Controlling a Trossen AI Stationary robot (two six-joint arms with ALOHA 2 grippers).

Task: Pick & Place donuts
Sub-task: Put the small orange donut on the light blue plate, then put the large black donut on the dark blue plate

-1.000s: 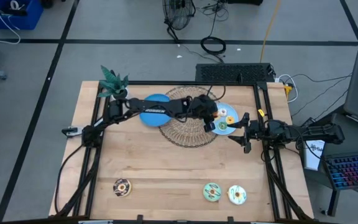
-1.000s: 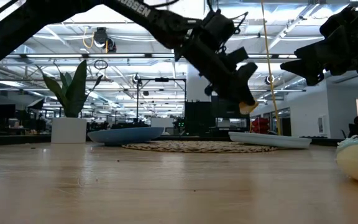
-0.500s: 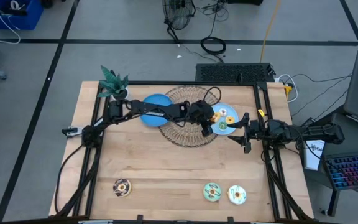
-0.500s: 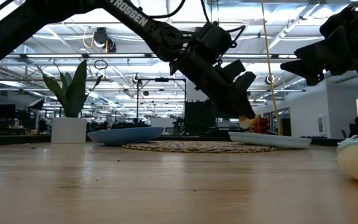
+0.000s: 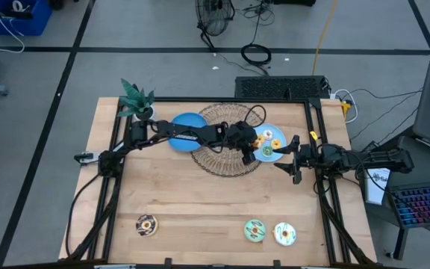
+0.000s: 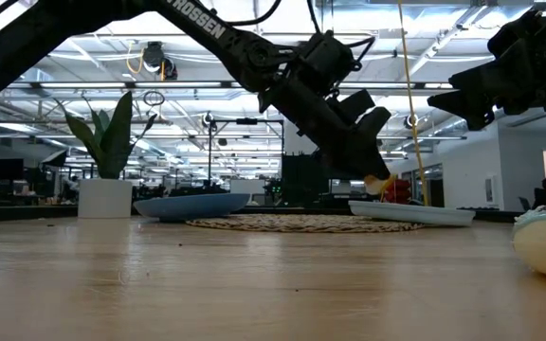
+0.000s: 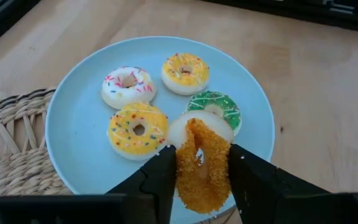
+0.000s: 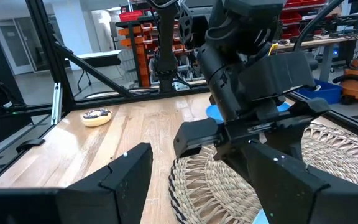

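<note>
The left gripper [image 7: 202, 180] hung just above the near edge of the light blue plate [image 7: 79, 124], its two fingers clamped on an orange crumb-coated donut [image 7: 202, 168] held on edge. On that plate lay a white sprinkled donut [image 7: 128, 86], two yellow-frosted donuts [image 7: 185, 72] [image 7: 137, 128] and a green-frosted donut [image 7: 214, 107], the plate resting partly on the wicker mat [image 7: 11, 155]. The right gripper [image 5: 293, 166] waited beside the plate with its fingers spread and empty, while a chocolate donut [image 5: 146, 224], a larger green donut [image 5: 254, 230] and a white-frosted donut [image 5: 284, 233] lay along the table's [image 5: 200, 202] front edge.
</note>
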